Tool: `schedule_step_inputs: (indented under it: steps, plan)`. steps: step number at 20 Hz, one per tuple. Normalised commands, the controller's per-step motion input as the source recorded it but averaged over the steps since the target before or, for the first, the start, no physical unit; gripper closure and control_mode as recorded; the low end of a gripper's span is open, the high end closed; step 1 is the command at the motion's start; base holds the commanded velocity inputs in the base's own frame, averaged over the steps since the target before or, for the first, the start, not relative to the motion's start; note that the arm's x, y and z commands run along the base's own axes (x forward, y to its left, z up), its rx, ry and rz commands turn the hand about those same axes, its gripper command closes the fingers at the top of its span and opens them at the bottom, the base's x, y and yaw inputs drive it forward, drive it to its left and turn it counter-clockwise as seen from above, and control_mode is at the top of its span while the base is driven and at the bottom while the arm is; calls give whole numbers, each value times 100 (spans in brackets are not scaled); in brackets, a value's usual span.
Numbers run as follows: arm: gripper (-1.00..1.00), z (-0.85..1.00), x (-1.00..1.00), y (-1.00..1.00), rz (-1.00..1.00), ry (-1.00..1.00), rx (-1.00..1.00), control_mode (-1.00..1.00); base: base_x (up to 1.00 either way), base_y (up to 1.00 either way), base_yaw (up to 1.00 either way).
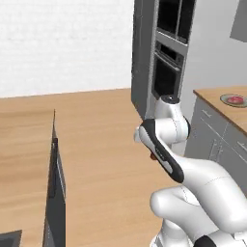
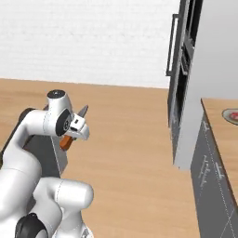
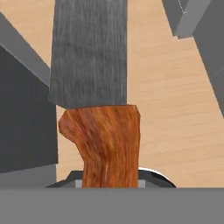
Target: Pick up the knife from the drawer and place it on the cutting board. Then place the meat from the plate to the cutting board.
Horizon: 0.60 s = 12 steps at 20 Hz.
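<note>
My gripper is shut on the knife, held up in the air in front of the arm over the wooden floor. The orange-red handle sits between the jaws, and the grey blade points away from the hand. A sliver of the handle peeks out beside the forearm. The round grey plate with the red meat lies on the wooden counter at the far right. The plate also sits at the right edge of the right base view. The cutting board is out of view.
A tall grey oven cabinet stands beyond the arm, to the left of the counter with grey drawer fronts. A dark cabinet end is at the lower left. Open wooden floor lies between them.
</note>
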Motion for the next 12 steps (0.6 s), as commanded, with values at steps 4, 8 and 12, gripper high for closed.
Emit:
schedule_step_inputs:
  steps: [4, 8, 12]
  plan:
    - [100, 0, 0, 0, 0, 0, 0, 100, 1, -3, -78]
    - [100, 0, 0, 0, 0, 0, 0, 100, 12, 0, -74]
    - [100, 0, 0, 0, 0, 0, 0, 100, 48, 12, -64]
